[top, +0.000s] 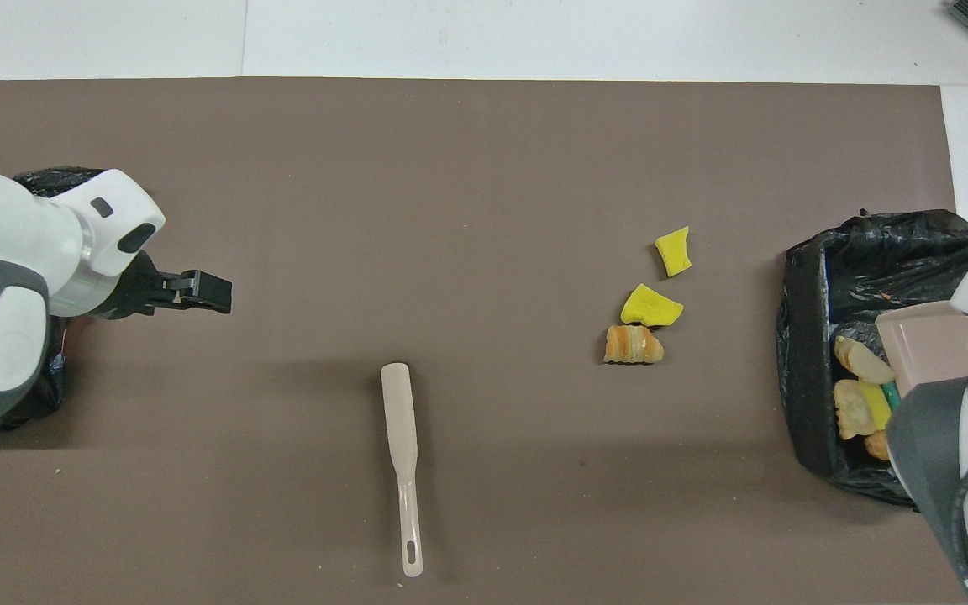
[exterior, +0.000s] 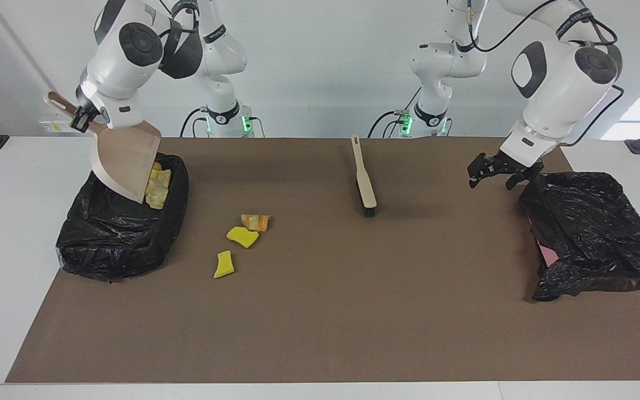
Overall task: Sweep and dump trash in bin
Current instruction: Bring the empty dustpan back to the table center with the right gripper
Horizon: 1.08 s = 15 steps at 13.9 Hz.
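My right gripper [exterior: 84,116] is shut on the handle of the beige dustpan [exterior: 125,161], holding it tilted steeply over the black-lined bin [exterior: 103,244] at the right arm's end of the table. Several trash pieces [exterior: 158,186] lie in the bin under the pan's lip; they also show in the overhead view [top: 858,395]. Three pieces lie on the brown mat beside the bin: a croissant [exterior: 255,221], a yellow sponge scrap [exterior: 242,236] and another yellow scrap [exterior: 224,264]. The beige brush [exterior: 365,180] lies on the mat mid-table. My left gripper [exterior: 495,176] hangs open and empty.
A crumpled black bag [exterior: 592,233] lies at the left arm's end of the table, right beside the left gripper. The brown mat [exterior: 353,311] covers most of the white table. In the overhead view the right arm covers part of the bin [top: 803,336].
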Each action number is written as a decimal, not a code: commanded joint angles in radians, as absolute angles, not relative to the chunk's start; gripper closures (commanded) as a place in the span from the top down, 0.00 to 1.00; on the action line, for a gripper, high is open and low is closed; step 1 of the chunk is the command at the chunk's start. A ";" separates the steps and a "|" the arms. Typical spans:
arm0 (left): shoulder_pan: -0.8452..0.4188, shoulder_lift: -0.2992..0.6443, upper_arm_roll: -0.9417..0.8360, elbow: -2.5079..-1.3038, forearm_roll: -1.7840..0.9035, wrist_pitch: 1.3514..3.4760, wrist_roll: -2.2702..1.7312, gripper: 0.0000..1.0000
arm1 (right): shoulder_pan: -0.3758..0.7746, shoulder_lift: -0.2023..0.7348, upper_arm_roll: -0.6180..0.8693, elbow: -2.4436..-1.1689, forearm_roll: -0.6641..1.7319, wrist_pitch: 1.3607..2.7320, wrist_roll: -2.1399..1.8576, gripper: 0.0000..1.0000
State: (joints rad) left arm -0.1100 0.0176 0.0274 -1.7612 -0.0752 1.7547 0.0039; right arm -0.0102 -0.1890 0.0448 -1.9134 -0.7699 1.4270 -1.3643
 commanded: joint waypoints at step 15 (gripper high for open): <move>-0.092 -0.006 0.017 -1.606 -0.015 1.603 0.029 1.00 | 0.216 0.265 0.301 -1.507 -0.084 1.670 0.461 0.00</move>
